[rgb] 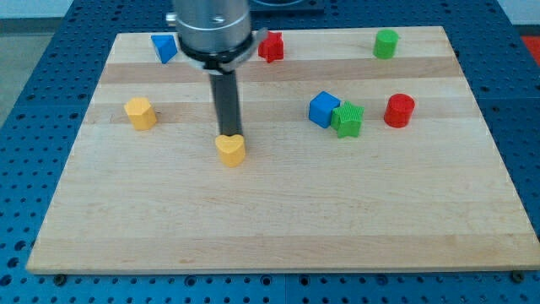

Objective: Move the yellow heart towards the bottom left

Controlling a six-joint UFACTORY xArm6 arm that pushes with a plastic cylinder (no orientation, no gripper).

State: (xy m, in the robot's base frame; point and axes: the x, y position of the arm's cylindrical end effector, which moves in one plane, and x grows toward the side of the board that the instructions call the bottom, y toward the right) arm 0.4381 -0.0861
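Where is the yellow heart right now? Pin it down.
The yellow heart lies left of the board's centre in the camera view, my tip against its top edge.
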